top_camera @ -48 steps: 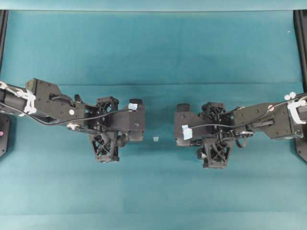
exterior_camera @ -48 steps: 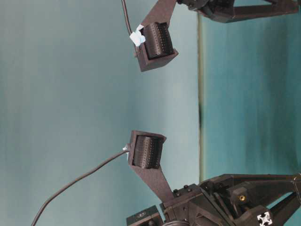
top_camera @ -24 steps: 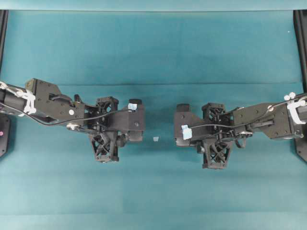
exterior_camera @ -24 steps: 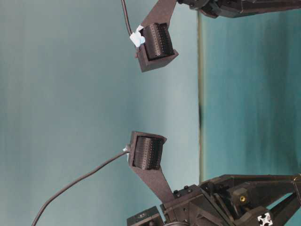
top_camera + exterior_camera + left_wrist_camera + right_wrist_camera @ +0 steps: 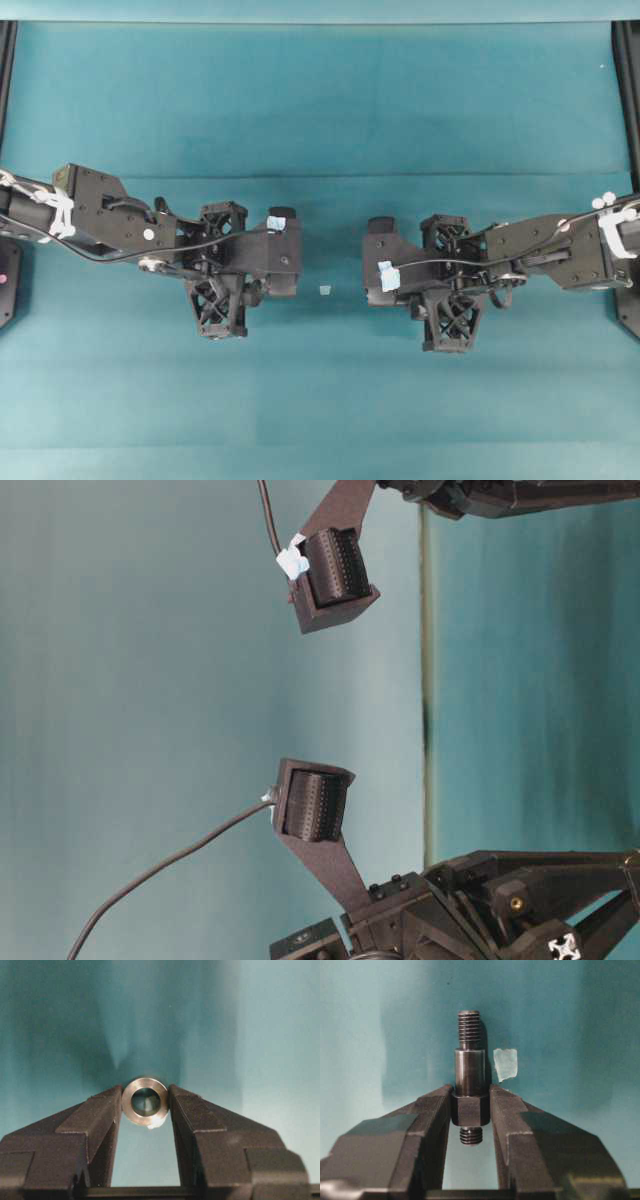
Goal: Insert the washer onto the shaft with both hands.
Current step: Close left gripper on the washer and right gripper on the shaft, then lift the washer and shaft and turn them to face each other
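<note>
Left gripper [image 5: 145, 1102]: clamped on the washer [image 5: 145, 1101], one finger on each side of its rim
Washer: silvery ring, held at the very fingertips, centre hole facing the left wrist camera; a pale fleck clings to its lower edge
Right gripper [image 5: 470, 1105]: clamped on the shaft [image 5: 470, 1080], fingers pressing the wide hex-like collar
Shaft: dark grey, upright between the fingertips in the right wrist view; threaded end sticks out beyond the tips, a short threaded stub points back between the fingers
Tape scrap [image 5: 505, 1064]: pale, on the cloth just beside the shaft's smooth section in the right wrist view, apart from it
Arms, overhead: grippers face each other across a gap, not touching
Surface: teal cloth [image 5: 320, 100] under both arms
</note>
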Robot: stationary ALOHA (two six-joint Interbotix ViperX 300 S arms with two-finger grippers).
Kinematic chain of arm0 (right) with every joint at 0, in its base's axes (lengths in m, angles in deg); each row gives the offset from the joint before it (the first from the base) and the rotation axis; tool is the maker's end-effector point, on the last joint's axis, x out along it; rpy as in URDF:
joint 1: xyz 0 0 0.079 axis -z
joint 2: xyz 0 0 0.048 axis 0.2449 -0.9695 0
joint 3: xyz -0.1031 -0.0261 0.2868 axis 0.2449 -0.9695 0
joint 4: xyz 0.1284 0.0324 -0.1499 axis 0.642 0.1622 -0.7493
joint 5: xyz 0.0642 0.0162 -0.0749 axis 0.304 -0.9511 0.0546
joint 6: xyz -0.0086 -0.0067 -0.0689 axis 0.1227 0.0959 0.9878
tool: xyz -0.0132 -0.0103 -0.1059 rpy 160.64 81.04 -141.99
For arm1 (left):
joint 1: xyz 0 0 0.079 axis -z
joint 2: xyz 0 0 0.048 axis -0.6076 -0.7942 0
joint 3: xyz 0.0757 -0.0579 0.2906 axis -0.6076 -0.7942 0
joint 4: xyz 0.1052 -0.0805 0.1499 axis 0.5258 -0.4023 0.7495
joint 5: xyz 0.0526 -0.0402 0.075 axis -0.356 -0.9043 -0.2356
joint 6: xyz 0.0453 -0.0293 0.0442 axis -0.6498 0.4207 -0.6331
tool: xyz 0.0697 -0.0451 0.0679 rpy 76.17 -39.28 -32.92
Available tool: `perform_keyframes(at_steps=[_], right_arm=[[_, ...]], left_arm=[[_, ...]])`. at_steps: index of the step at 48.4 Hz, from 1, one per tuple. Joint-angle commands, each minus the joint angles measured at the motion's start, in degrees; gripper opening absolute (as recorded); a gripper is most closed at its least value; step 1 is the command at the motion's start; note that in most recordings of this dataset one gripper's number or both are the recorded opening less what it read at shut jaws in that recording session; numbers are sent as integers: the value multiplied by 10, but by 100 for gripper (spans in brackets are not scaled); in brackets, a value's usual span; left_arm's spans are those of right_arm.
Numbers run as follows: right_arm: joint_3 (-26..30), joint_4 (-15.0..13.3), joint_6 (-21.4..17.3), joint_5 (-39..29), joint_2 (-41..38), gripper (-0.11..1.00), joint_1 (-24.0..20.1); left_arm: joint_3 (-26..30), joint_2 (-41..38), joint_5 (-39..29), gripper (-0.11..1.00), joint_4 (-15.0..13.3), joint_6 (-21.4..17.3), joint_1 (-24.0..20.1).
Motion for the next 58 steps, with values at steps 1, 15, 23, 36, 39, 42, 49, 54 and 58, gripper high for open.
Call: perform_keyframes(at_steps=[1, 15, 23, 36, 39, 42, 49, 54, 58], right_arm=[[-4, -3, 8, -3, -2, 0, 14], [-4, -4, 10, 0, -2, 0, 31], [-4, -4, 16, -3, -2, 0, 29], [-4, -4, 21, -3, -3, 0, 29], [-4, -4, 21, -2, -2, 0, 29], [-4, -4, 21, -2, -3, 0, 29], [-4, -4, 21, 1, -2, 0, 29], [-4, -4, 22, 1, -3, 0, 29], [-4, -4, 22, 1, -2, 0, 29]], left_arm=[[4, 7, 2, 37, 1, -2, 0], [3, 7, 3, 37, 1, -3, 0], [3, 7, 3, 37, 1, -3, 0], [0, 9, 3, 37, 1, -3, 0], [0, 8, 3, 37, 1, -3, 0], [0, 8, 3, 37, 0, -3, 0], [0, 8, 3, 37, 1, -3, 0], [0, 9, 3, 37, 1, -3, 0], [1, 9, 3, 37, 1, -3, 0]])
